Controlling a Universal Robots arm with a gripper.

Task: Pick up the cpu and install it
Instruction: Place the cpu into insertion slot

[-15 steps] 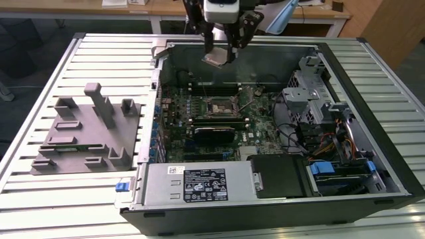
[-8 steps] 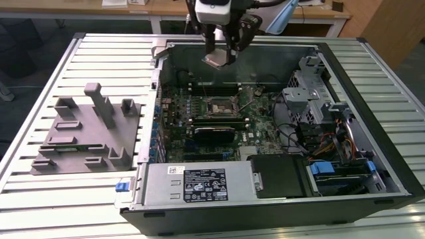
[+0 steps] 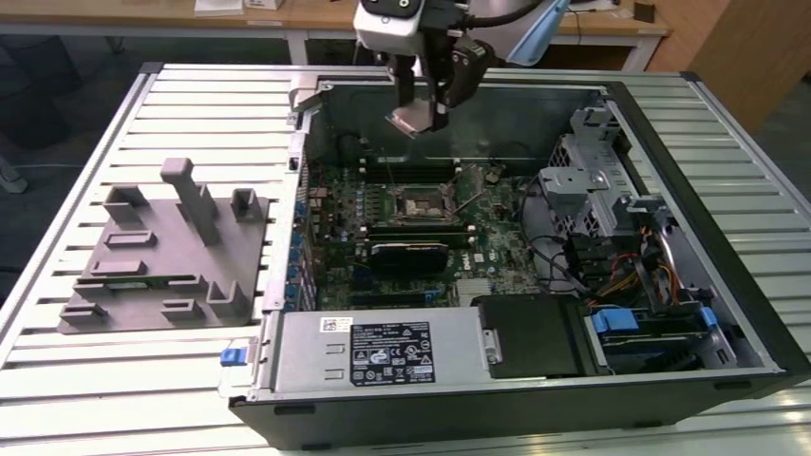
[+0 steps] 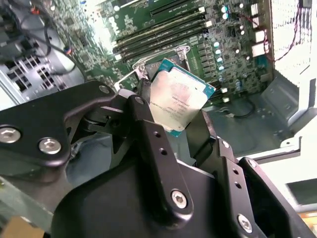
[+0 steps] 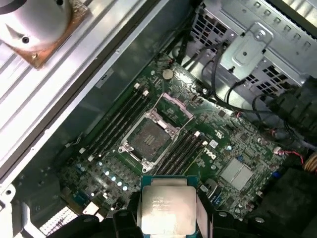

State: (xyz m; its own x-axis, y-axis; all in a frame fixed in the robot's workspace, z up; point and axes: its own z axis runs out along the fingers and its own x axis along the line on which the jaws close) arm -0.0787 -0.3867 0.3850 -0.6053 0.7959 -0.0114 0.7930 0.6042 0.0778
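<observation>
cpu is clamped by its edges in the gripper, exterior view: chip hangs in the air, tilted, over the far part of the open computer case, well above the socket (frame looks empty). The grey holder sits outside the case, toward the exterior view's left.

Second wrist view: cpu sits between the two black fingers, metal lid facing the camera. The edge grip probably keeps its flat faces untouched.

First wrist view: cpu is at the gripper tips, with the socket on the motherboard beyond it, apart and not seated.
</observation>
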